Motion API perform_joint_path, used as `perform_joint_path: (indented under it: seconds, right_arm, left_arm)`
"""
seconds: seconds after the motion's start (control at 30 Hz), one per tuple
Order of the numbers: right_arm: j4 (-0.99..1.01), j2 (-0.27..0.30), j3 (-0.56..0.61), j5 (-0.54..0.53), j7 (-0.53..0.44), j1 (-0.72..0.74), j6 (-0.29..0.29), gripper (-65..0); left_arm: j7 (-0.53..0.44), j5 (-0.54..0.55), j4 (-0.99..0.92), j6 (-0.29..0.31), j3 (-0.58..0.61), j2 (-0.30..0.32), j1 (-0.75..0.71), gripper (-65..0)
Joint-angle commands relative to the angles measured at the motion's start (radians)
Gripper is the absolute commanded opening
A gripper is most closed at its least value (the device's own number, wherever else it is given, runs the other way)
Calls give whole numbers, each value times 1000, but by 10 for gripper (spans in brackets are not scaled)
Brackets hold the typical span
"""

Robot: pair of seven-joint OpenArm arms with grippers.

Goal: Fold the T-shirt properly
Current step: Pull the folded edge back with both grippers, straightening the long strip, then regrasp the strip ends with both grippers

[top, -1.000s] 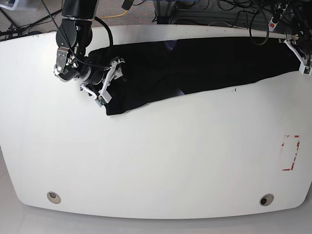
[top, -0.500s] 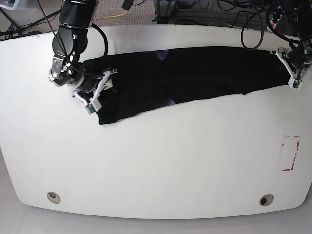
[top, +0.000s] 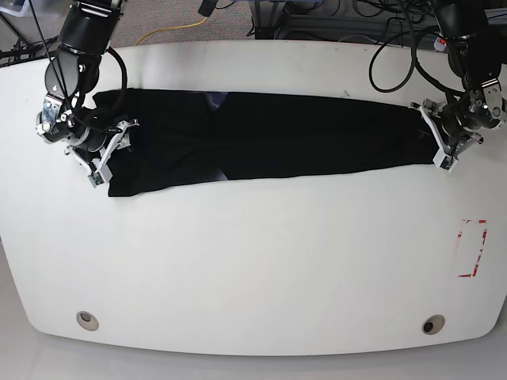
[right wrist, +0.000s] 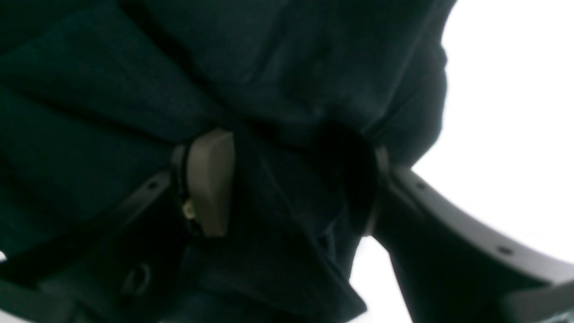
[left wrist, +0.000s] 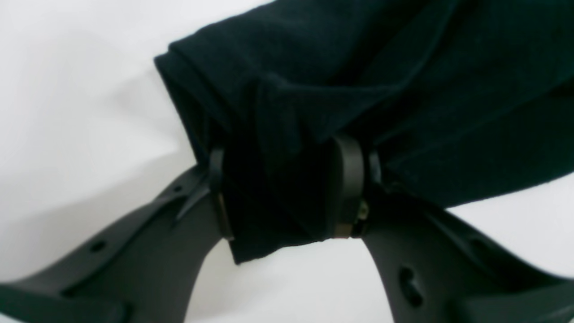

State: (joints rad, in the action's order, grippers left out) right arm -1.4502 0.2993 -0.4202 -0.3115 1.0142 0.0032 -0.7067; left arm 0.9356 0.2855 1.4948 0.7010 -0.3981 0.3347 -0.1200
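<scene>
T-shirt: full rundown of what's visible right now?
The T-shirt is plain black soft cloth, folded into a long narrow band lying flat across the far half of the white table. A small purplish patch shows near its upper edge. The left gripper pinches one bunched end, the right gripper the other; wrist views show layered folds between the pads.

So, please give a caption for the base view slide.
Both pincers, left and right, grip opposite ends of the black T-shirt stretched across the white table.
</scene>
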Motion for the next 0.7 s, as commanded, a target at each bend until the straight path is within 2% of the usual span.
perform_joint_path:
  seconds: [0.0,0.1,0.27,0.4,0.53,0.67]
  right_arm:
    - [-16,19,-7,22,4,14,9,-289]
    - [-17,18,-7,22,4,14,9,-289]
    - [-17,11,-9,22,4,14,9,-289]
    - [-17,10,-9,22,4,14,9,-289]
    - [-17,10,-6,22,4,25,9,-289]
    - [-16,8,-6,22,4,28,9,-289]
  left_arm:
    - [9,-12,33,-3,-28,-7,15,-399]
    - [56,33,111,-3,-63,-15,16,-397]
    - [144,203,246,-3,-71,-6,16,-397]
    - [214,268,321,-3,-91,17,18,-397]
    - [276,320,350,-3,-138,-15,70,-396]
    - [323,289,343,-3,-160,-42,124,-396]
